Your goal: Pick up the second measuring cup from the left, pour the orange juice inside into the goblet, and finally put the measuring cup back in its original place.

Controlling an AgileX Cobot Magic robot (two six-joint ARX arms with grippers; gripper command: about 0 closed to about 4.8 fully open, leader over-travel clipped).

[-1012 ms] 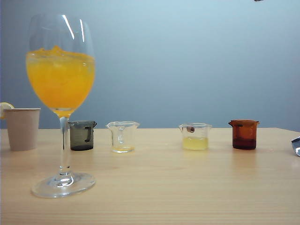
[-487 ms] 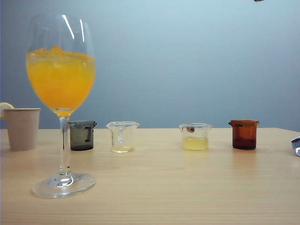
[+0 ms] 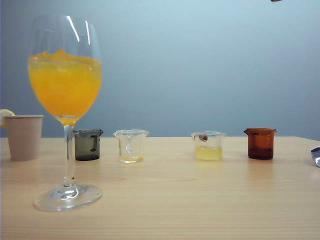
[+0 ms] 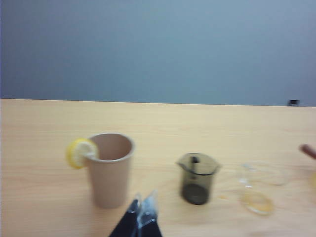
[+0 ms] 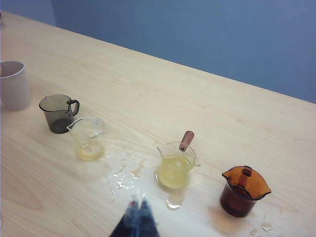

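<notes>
No cup moved, goblet (image 3: 65, 90) full, both claws (image 4: 140, 217) (image 5: 137, 210) closed, empty.

Paper cup (image 3: 23, 137) cut off; clear cup (image 4: 256, 190) blurred

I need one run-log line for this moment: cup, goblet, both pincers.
second cup: back in row, nearly empty | goblet: holds orange juice | left pincer: shut, empty | right pincer: shut, empty

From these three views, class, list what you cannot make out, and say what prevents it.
- Goblet: absent from both wrist views, outside their frames.
- Second measuring cup: blurred in the left wrist view.
- Left gripper: only its fingertips show; the picture's edge cuts the rest.
- Right gripper: likewise cut off in the right wrist view.
</notes>
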